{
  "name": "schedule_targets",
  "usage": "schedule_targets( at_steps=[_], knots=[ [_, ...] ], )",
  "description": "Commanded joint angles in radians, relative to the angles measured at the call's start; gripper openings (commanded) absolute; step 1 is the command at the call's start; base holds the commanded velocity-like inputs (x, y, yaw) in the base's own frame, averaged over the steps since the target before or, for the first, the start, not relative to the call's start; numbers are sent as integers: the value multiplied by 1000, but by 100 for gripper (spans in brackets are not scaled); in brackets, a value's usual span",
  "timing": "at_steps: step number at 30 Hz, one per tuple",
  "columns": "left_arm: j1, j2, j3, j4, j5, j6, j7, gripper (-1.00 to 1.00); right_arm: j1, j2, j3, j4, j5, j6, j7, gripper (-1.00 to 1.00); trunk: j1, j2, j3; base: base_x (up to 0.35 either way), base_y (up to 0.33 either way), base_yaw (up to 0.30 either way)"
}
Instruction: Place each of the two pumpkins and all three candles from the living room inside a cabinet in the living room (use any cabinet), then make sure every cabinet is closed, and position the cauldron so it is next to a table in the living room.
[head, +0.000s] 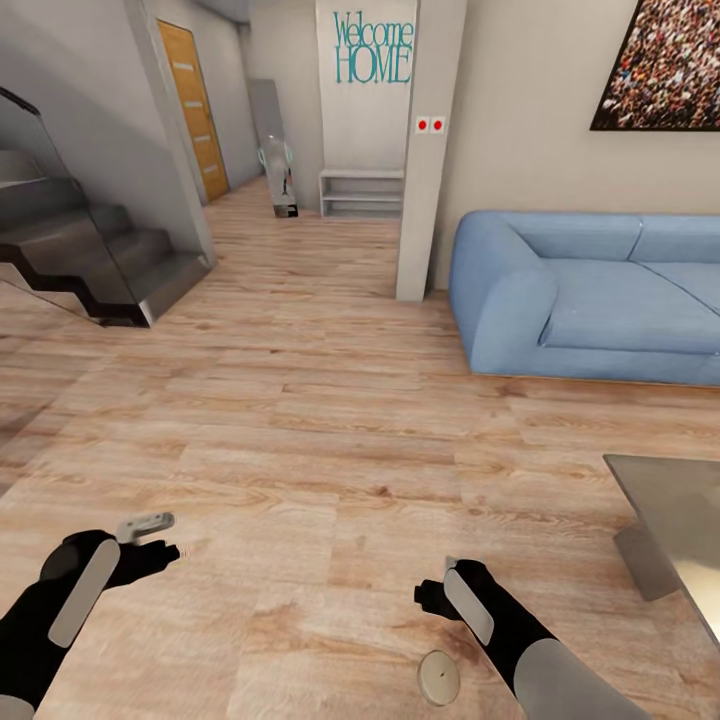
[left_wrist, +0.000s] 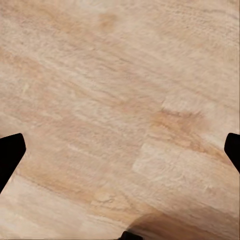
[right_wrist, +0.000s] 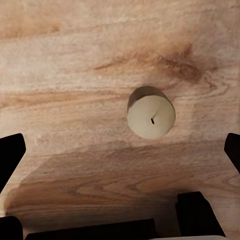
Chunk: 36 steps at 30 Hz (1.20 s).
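The wooden floor (head: 300, 420) occupies most of the head view, running from the lower edge up to the walls. A blue sofa (head: 585, 295) sits at the right, middle height. A dark staircase (head: 95, 255) stands at the upper left. The corner of the grey glossy coffee table (head: 675, 520) enters at the lower right edge. A low white shelf (head: 362, 192) stands against the far wall at upper centre, below the "Welcome HOME" lettering (head: 372, 48).

The left pincer (head: 165, 545) is at the lower left of the head view, over bare floor. In the left wrist view its fingertips (left_wrist: 11, 152) stand at the two side edges, so the jaws are wide apart and hold nothing.

The right pincer (head: 432, 592) is at lower centre. In the right wrist view its fingertips (right_wrist: 12, 152) are likewise spread wide and empty.

One candle (right_wrist: 150, 115) stands upright on the floor; in the right wrist view it lies near centre, between the lines of the two fingers. In the head view the candle (head: 439, 677) appears at the bottom edge, just below the right pincer and apart from it.

Step in hand, as judged: picking up this candle. The next move calls for lowering the right pincer over the candle, keeping it centred, then closing on its sides.
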Motion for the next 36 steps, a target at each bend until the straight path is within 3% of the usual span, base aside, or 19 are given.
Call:
schedule_targets(
  at_steps=[1,6,26,36],
  knots=[
    [0,1,1,-7,10,4,31,100,-1,-1,5,-2,-11,2,-10,100,0,0,-1,0,0,0],
    [2,-7,-4,-16,10,7,75,100,-1,-1,5,-2,-9,3,-11,100,0,0,-1,0,0,0],
    [2,-12,-5,-17,23,7,79,100,-1,-2,6,-7,-3,-1,-11,100,77,-140,-63,0,0,0],
    [2,-10,16,-18,33,18,75,100,-1,-4,5,-3,-2,-6,-15,100,115,-210,-95,0,0,0]
  ],
)
